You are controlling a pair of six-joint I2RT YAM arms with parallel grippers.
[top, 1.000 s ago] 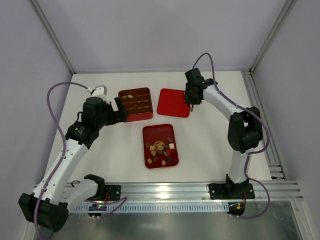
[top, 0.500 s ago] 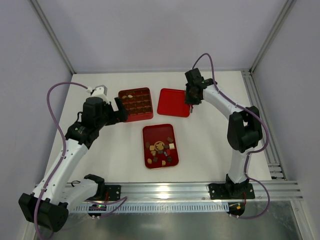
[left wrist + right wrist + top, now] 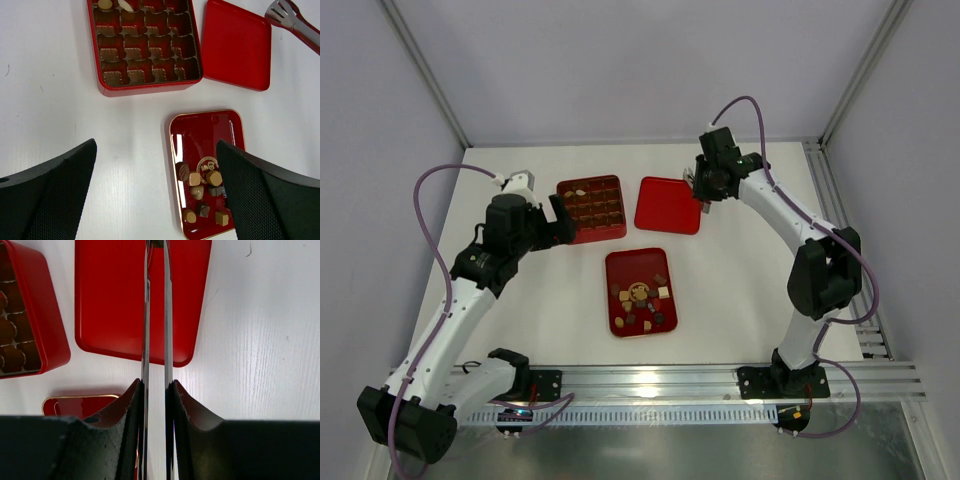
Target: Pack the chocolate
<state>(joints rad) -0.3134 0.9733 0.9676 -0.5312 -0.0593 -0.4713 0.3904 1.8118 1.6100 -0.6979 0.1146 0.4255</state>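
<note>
Several loose pieces of chocolate [image 3: 640, 298] [image 3: 202, 183], dark, light brown and cream, lie in a small red tray [image 3: 616, 262] [image 3: 200, 127] at mid-table. Behind it stands the red compartmented box [image 3: 592, 209] [image 3: 144, 46] with two pieces in its back row. My left gripper [image 3: 556, 221] [image 3: 156, 146] hangs open by the box's left side, holding nothing. Over the right edge of the flat red lid [image 3: 665, 205] [image 3: 115, 300], my right gripper [image 3: 703, 188] [image 3: 155, 385] is shut on a pair of metal tongs [image 3: 155, 315] [image 3: 292, 19]; both blades run between its pads.
White tabletop surrounds the three red pieces. Grey walls with aluminium posts close the back and sides. A metal rail [image 3: 720, 380] carrying both arm bases runs along the near edge. Purple cables loop off each arm.
My right gripper has tightened on the tongs and shifted slightly back and to the right, its elbow swinging right. The left arm, trays and chocolate have stayed put.
</note>
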